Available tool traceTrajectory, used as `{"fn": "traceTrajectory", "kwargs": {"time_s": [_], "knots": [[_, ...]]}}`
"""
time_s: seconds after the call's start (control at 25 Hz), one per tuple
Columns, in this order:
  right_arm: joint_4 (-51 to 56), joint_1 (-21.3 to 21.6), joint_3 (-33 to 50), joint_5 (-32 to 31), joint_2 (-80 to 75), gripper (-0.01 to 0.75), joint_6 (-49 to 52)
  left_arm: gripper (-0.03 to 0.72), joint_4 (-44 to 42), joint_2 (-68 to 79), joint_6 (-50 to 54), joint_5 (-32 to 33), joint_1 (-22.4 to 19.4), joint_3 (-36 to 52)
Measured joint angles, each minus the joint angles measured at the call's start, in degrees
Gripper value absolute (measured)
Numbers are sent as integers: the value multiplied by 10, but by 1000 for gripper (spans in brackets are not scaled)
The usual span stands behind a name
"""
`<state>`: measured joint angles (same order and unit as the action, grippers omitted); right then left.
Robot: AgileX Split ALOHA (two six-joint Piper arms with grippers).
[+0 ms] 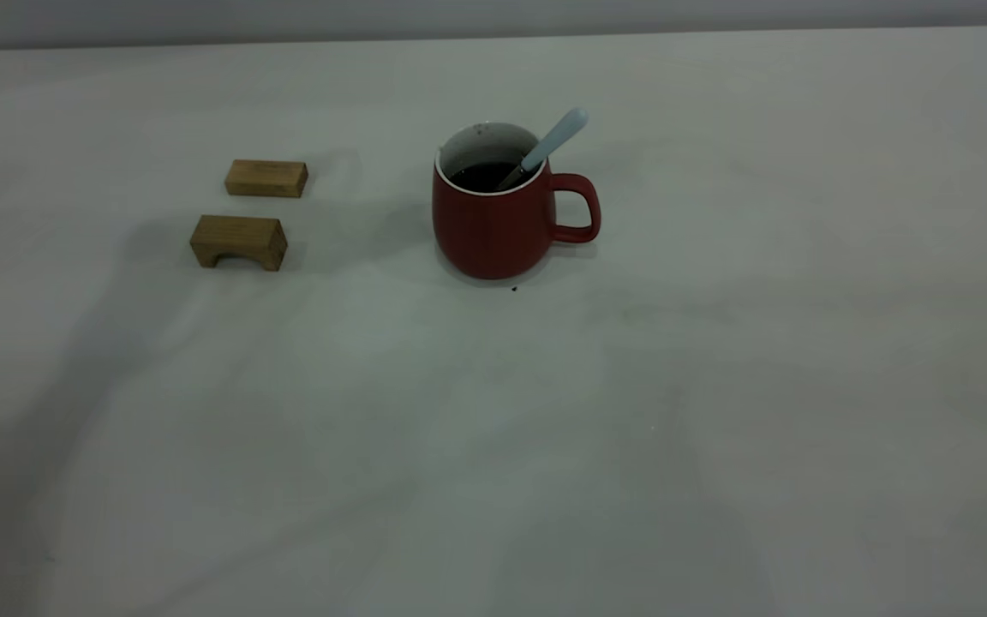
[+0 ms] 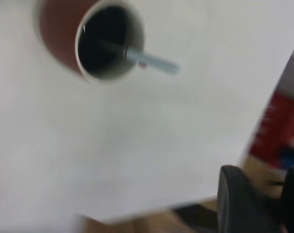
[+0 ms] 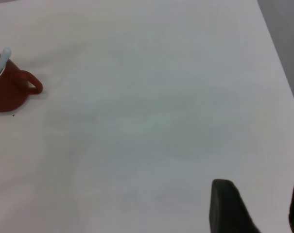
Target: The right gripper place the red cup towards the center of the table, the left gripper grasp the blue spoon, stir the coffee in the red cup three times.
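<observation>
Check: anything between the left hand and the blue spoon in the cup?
Nothing visible. The left hand sits off past the table edge; only bare tabletop lies between it and the blue spoon leaning in the red cup.

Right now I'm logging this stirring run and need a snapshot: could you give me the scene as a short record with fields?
red cup: upright on the table, handle toward the exterior view's right
coffee: dark liquid inside the cup
blue spoon: in the cup, bowl in the coffee, handle leaning on the rim, unheld
wooden blocks: two, left of the cup
left hand: open, away from the cup
right hand: open, far from the cup
</observation>
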<state>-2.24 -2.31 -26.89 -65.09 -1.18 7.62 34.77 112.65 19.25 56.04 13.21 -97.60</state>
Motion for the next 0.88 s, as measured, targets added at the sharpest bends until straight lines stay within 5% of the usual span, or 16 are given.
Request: {"fn": "traceTrajectory", "kwargs": {"time_s": [0.32, 0.56, 0.88], "knots": [[0, 0, 0, 0, 0, 350, 0, 241, -243, -207, -294, 51, 0, 16], [0, 0, 0, 0, 0, 350, 0, 241, -355, -374, -251, 106, 0, 116], [0, 0, 0, 0, 0, 350, 0, 241, -421, -640, -207, 106, 0, 407]]}}
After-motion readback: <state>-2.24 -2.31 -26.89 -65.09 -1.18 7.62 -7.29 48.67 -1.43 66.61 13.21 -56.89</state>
